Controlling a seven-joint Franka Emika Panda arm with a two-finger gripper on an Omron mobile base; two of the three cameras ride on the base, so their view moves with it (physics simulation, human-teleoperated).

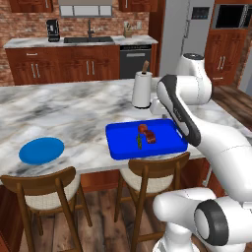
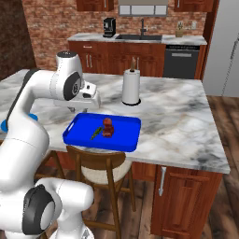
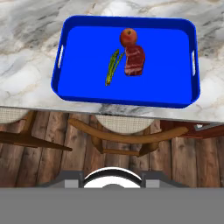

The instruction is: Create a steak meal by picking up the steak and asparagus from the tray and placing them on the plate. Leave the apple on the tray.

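On blue tray [image 3: 87,94] — marbled red-brown steak [image 3: 134,61]

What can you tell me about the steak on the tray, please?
The steak is a small blocky slab, dark red-brown with paler marbled streaks, looking raw. It lies flat near the middle of the blue tray, touching or nearly touching the apple beyond it, with the asparagus close alongside. Nothing grips it.

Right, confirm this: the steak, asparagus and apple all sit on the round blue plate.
Wrong: they sit on the rectangular bright blue tray, as the hand view shows: dark red-brown steak, green asparagus stalk, round red apple.
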